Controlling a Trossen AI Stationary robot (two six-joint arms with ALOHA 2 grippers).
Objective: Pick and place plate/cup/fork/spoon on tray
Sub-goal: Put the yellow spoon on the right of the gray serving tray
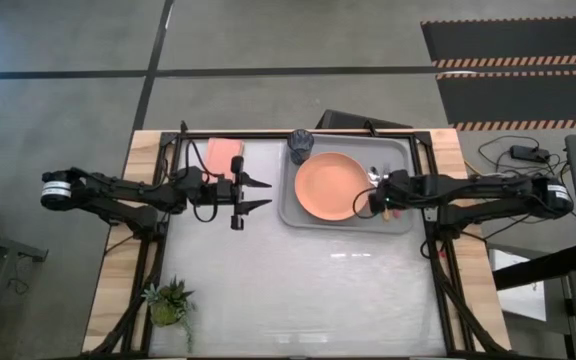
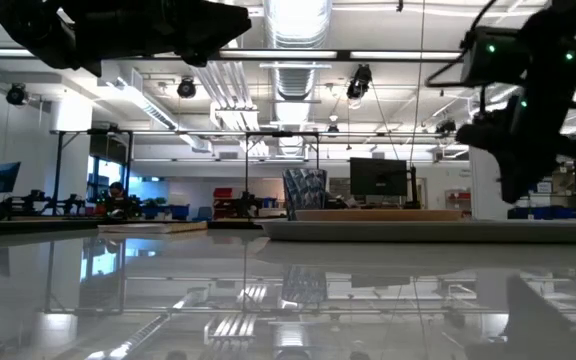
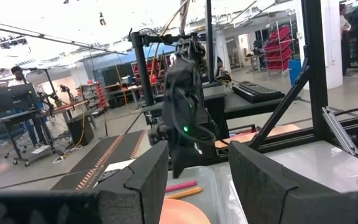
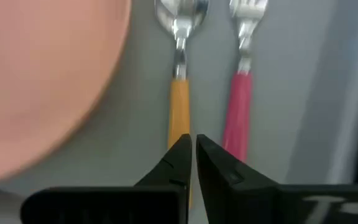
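The light-grey tray (image 1: 400, 218) lies at the table's far right. On it rest the salmon-orange plate (image 1: 328, 187), the dark cup (image 1: 301, 144) in its far-left corner, and the orange-handled spoon (image 4: 179, 93) and red-pink-handled fork (image 4: 240, 99), side by side to the right of the plate. My right gripper (image 4: 193, 147) is shut and hangs just above the spoon's handle and the tray (image 2: 428, 228). My left gripper (image 1: 266, 194) is open and empty, held above the table left of the tray.
A pink rectangular pad (image 1: 223, 154) lies at the far left, by my left arm. A small potted plant (image 1: 171, 301) stands at the near-left corner. A black frame runs round the table's edges. People show in the room behind.
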